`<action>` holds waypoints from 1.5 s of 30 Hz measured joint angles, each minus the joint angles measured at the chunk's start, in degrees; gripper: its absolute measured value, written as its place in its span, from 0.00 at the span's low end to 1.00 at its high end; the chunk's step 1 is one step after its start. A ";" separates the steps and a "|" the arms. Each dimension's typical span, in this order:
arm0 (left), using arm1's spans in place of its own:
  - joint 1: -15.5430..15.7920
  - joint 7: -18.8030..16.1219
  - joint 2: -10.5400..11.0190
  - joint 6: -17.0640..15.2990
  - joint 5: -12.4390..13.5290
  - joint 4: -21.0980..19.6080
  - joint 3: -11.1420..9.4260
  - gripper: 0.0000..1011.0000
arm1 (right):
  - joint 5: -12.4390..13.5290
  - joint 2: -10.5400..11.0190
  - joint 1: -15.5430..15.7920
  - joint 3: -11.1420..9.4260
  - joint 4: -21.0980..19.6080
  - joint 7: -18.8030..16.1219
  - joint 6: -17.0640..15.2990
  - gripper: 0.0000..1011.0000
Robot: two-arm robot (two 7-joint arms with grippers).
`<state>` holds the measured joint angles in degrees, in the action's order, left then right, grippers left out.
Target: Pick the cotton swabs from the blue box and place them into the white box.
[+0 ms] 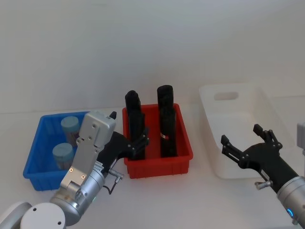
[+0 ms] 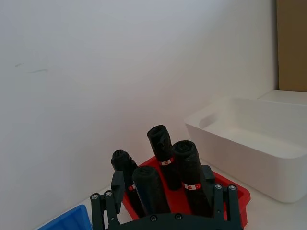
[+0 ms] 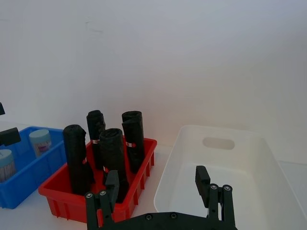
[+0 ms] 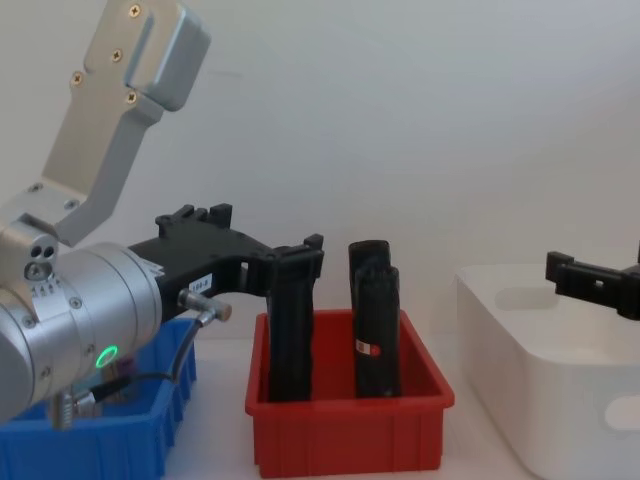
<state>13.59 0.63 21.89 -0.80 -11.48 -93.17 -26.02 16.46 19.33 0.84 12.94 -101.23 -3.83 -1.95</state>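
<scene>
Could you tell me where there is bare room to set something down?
Free: inside the white box, and the table strip between it and the red bin. Crowded: the red bin, with upright black rolls.

The left arm [image 1: 78, 183] is showing silver housing [image 4: 70, 300], a screwed grey bracket [image 4: 120, 110], a green lamp [image 4: 107, 354] and black cable [image 4: 186, 345]; left gripper [image 1: 143, 142] and right gripper [image 1: 242, 137] are appearing matte black.
</scene>
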 joint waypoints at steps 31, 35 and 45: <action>0.00 0.00 0.00 0.00 0.00 0.00 0.00 0.99 | 0.00 0.00 0.00 0.00 0.00 0.00 0.00 0.99; 0.00 0.00 0.00 0.00 0.00 0.00 0.00 0.99 | 0.00 0.00 0.00 0.00 0.00 0.00 0.00 0.99; 0.00 0.00 0.00 0.00 0.00 0.00 0.00 0.99 | 0.00 0.00 0.00 0.00 0.00 0.00 0.00 0.99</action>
<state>13.59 0.63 21.89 -0.79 -11.48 -93.18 -26.02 16.47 19.33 0.84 12.94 -101.23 -3.83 -1.95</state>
